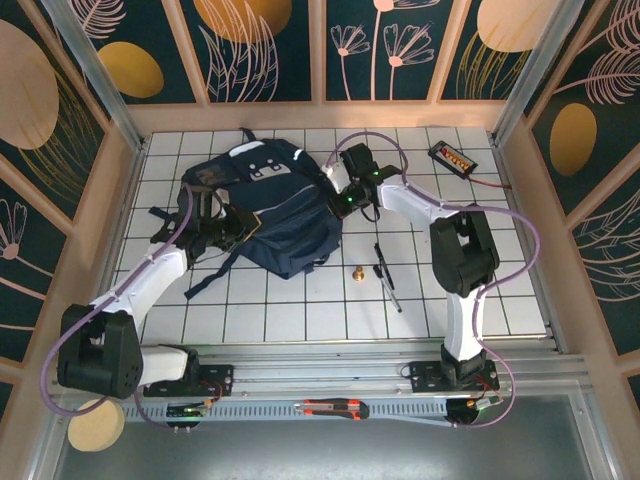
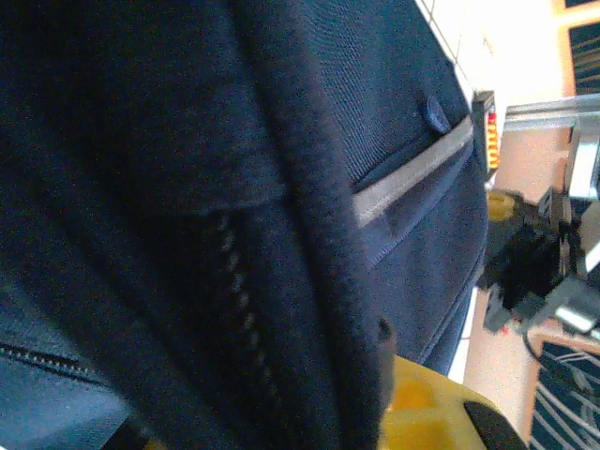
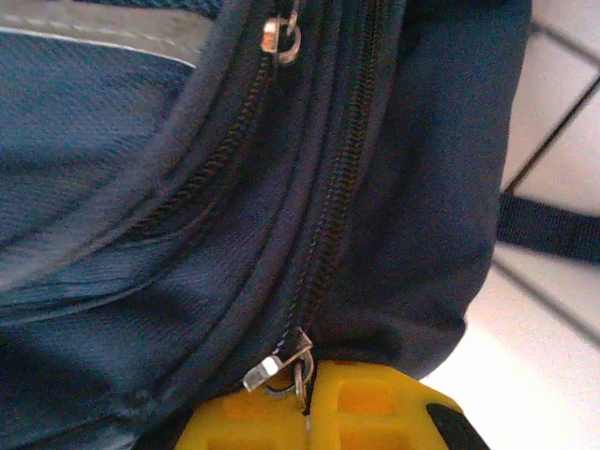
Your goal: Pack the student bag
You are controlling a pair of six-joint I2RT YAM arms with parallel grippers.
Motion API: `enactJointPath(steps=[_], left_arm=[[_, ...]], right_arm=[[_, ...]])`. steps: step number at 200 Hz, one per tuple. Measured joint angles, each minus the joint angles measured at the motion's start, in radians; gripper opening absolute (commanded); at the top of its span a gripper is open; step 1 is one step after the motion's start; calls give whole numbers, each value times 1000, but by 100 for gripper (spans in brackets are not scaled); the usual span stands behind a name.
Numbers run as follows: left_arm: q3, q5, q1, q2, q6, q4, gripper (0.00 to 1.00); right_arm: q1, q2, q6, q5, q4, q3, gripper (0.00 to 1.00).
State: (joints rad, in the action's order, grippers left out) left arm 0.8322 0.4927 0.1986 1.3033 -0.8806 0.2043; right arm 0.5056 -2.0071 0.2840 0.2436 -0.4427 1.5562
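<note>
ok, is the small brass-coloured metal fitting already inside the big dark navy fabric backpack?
No, the brass fitting lies out on the white tiled table, apart from the backpack and beside a black pen.

student bag (image 1: 275,215) lies on the tiled table (image 1: 300,312), left fingers (image 1: 230,228) and right fingers (image 1: 336,198) at its sides.
</note>
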Motion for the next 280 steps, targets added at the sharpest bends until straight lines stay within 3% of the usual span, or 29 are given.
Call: enactJointPath(steps=[30, 56, 83, 111, 119, 127, 131, 135, 136, 137, 141, 177, 205, 223, 254, 280], left_arm=[[39, 1, -45, 13, 106, 63, 0], [68, 4, -76, 20, 165, 131, 0], [106, 6, -90, 52, 206, 189, 1], [204, 13, -105, 155, 241, 252, 0], [234, 11, -112, 193, 253, 265, 7], [265, 10, -120, 233, 266, 273, 25], [278, 9, -123, 249, 275, 276, 40], [291, 5, -126, 264, 277, 280, 67], [295, 1, -127, 270, 278, 282, 82], [298, -2, -128, 272, 278, 283, 91], [308, -16, -132, 281, 279, 284, 98], [298, -106, -166, 183, 245, 261, 99], [152, -90, -152, -64, 113, 195, 99], [31, -66, -110, -147, -7, 85, 99], [-143, -49, 5, -70, -214, -128, 99], [-166, -52, 23, -7, -311, -230, 99]], right_arm=[[-23, -51, 160, 118, 61, 55, 0], [-24, -11, 289, 183, 188, -47, 0], [-22, 35, 312, 211, 208, -122, 0], [38, 180, 256, 144, 262, -297, 0], [71, 224, 212, 117, 271, -340, 0], [110, 260, 167, 97, 279, -372, 0], [129, 272, 148, 93, 284, -383, 0], [153, 284, 123, 80, 289, -393, 0], [157, 286, 120, 79, 290, -394, 0], [166, 288, 109, 77, 292, -397, 0], [187, 294, 87, 70, 297, -401, 0], [322, 283, -72, 82, 309, -388, 0], [332, 271, -130, 97, 292, -367, 0], [332, 271, -137, 98, 274, -362, 0], [332, 264, -129, 94, 205, -316, 0], [334, 263, -126, 79, 176, -310, 0]])
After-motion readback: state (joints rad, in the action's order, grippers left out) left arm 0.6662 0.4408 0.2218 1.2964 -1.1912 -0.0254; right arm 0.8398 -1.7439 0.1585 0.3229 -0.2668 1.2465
